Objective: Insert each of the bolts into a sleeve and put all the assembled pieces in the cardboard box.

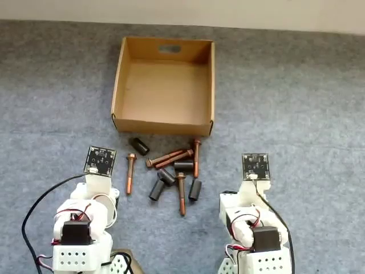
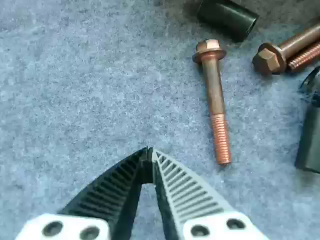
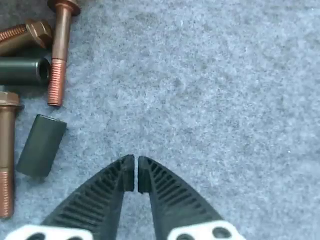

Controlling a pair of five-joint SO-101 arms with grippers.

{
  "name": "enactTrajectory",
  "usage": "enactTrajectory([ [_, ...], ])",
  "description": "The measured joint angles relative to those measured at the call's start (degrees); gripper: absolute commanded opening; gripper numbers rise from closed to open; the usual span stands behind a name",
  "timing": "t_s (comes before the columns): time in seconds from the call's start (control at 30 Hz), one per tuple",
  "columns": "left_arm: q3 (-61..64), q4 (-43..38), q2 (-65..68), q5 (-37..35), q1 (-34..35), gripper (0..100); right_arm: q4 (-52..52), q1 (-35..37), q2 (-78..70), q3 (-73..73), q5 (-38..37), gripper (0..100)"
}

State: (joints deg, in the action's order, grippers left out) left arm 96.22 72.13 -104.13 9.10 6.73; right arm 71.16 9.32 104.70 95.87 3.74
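Left hand (image 2: pixel 150 152) and right hand (image 3: pixel 135 162), both closed, side by side, well apart.

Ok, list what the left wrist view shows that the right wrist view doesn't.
Left wrist view: the lone bolt, a sleeve beyond its head, and the shut left end effector. Right wrist view instead: a second bolt, a loose sleeve, and the shut right end effector. Shared: the grey carpet.
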Motion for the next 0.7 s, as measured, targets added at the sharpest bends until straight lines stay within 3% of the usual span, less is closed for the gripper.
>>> enactTrajectory([
  [0.7, 0.0, 0.0, 0.0, 0.0, 0.0, 3, 0.0, 0.0, 0.0, 0.0, 0.0, 2.9],
])
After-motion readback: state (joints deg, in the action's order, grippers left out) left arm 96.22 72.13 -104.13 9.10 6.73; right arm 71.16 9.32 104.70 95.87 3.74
